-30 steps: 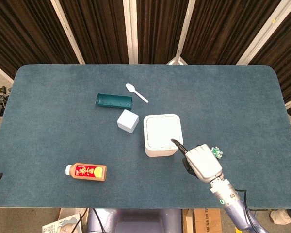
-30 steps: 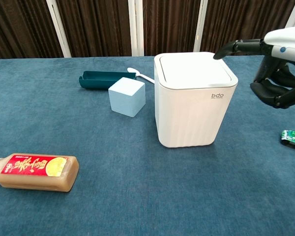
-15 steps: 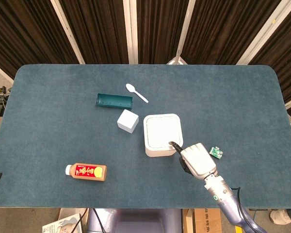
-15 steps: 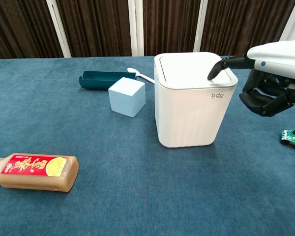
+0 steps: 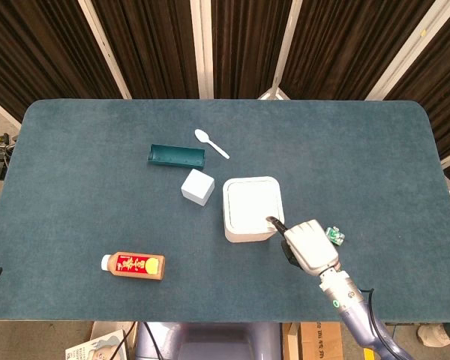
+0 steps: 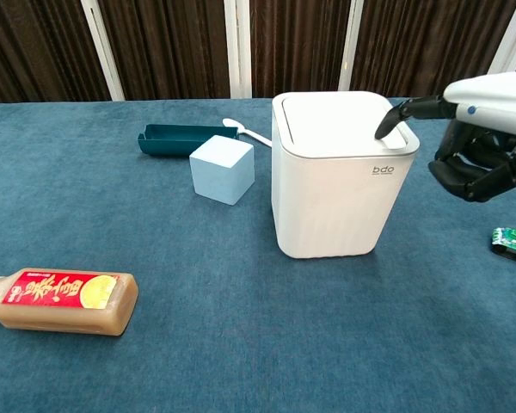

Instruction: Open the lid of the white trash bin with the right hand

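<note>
The white trash bin [image 5: 249, 202] [image 6: 331, 198] stands upright near the table's middle, and its lid [image 6: 335, 120] looks flat and closed. My right hand [image 5: 309, 247] [image 6: 477, 155] hovers just right of the bin, at lid height. One outstretched fingertip [image 6: 384, 131] [image 5: 271, 220] touches the lid's front right edge; the other fingers are curled under and hold nothing. Only a fingertip of my left hand shows, at the head view's left edge.
A pale blue cube [image 5: 198, 187] [image 6: 223, 169] sits just left of the bin, with a teal tray [image 5: 176, 156] and a white spoon [image 5: 211, 142] behind it. A bottle [image 5: 133, 265] [image 6: 60, 300] lies front left. A small green object [image 5: 334, 235] [image 6: 512, 242] lies right of my hand.
My right hand dropped its outstretched fingertip from above the lid onto the lid's front right edge, then drew slightly right. The bin has shifted a touch to the right.
</note>
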`<action>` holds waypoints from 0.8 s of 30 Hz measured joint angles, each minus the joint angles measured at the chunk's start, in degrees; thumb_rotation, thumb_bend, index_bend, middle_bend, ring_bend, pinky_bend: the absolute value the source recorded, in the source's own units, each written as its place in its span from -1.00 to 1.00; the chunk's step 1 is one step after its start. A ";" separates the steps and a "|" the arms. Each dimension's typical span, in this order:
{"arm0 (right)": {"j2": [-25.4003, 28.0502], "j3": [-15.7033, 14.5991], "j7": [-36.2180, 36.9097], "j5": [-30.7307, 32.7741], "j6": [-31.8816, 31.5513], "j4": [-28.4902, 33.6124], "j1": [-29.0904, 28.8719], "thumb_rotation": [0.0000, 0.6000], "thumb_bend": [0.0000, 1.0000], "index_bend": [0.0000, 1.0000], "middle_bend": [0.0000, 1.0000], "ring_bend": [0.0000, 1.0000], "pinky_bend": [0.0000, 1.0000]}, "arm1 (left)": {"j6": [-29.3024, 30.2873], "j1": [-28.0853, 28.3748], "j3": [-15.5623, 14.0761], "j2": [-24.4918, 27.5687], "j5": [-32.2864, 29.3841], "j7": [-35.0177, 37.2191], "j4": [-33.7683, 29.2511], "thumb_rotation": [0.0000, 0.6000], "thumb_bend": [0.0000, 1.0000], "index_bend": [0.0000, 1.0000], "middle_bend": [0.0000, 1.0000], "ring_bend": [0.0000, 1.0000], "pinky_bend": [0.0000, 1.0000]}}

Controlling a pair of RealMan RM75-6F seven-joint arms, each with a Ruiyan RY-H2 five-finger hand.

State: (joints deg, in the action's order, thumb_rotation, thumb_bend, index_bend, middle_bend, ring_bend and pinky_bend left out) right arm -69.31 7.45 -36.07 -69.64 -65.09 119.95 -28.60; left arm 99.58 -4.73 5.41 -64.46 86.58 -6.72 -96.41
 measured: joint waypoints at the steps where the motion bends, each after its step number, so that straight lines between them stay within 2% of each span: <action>1: 0.20 0.07 1.08 -0.44 -0.50 0.07 0.31 1.00 0.26 -0.69 0.43 0.39 0.18 | 0.00 -0.01 -0.01 0.02 0.00 0.01 -0.02 1.00 -0.95 -0.76 -0.93 -1.00 -1.00; 6: 1.70 0.00 10.63 -3.87 -5.11 -0.61 3.73 1.00 0.06 -0.81 -0.27 -0.23 -0.42 | 0.09 0.00 0.01 -0.02 0.15 0.00 -0.01 1.00 -0.95 -0.76 -0.93 -1.00 -1.00; 10: 2.98 -0.95 19.59 -6.19 -9.83 -2.50 8.04 1.00 -0.07 -0.84 -0.60 -0.55 -0.69 | -0.04 0.17 0.00 -0.14 0.36 -0.31 0.02 1.00 -0.95 -0.76 -0.93 -1.00 -1.00; 14: 3.34 -2.82 28.01 -7.98 -13.72 -7.69 12.46 1.00 -0.11 -0.84 -0.63 -0.59 -0.72 | -0.55 0.44 -0.05 -0.44 0.33 -1.23 0.00 1.00 -0.95 -0.76 -0.93 -1.00 -1.00; 24: -2.05 -5.12 35.77 -14.55 -22.81 -25.93 19.01 1.00 -0.14 -0.84 -0.63 -0.60 -0.73 | -1.12 0.68 0.08 -0.58 -0.26 -1.74 -0.08 1.00 -0.95 -0.76 -0.93 -1.00 -1.00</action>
State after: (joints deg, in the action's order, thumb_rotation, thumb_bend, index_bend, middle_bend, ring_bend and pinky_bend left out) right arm -71.36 2.34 -0.30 -84.18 -87.90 94.02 -9.59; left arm 98.46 -4.05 5.50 -65.04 86.33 -8.46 -96.49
